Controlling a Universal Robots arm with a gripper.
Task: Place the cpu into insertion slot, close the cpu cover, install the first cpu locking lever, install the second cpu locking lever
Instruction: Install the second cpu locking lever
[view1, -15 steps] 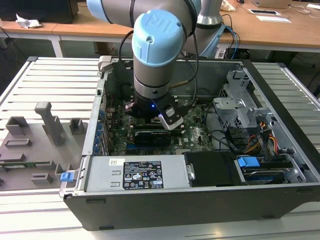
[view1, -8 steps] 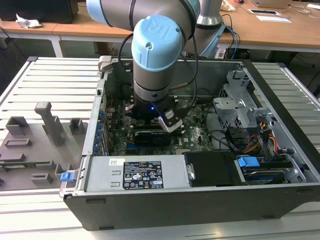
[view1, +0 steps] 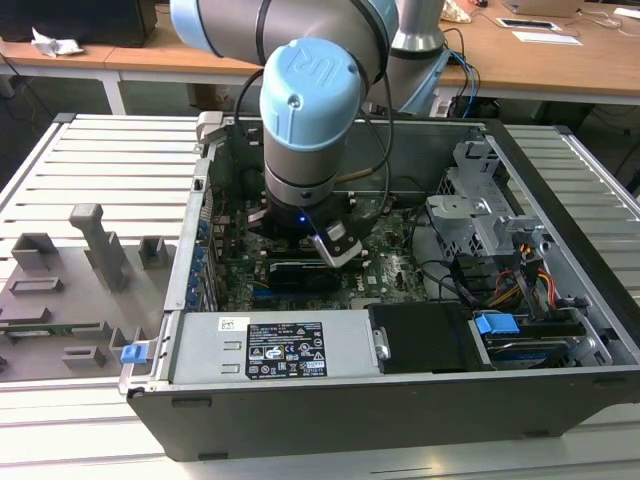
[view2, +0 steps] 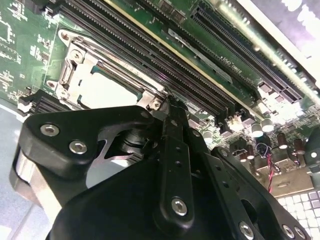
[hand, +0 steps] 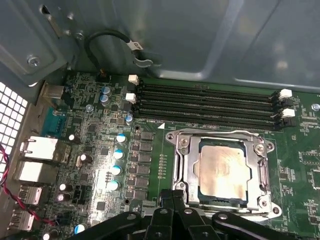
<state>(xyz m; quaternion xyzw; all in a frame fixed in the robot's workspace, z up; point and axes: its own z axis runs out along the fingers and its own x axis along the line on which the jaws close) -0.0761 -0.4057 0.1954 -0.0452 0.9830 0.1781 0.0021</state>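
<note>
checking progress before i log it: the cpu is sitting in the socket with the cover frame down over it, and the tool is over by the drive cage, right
Mostly right, with one error: the tool is not by the drive cage. In the first wrist view it sits at the edge of the insertion slot, where the cpu lies with the cpu cover framing it. The exterior view shows the arm down over the motherboard.

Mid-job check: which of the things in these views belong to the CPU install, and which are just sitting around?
Belongs to the job:
- cpu, seated in the insertion slot
- cpu cover, down around the chip
- gripper, at the socket's edge

Just lying about:
- memory slots
- black cable loop
- capacitors
- grey fixture tray beside the case
- drive cage
</note>
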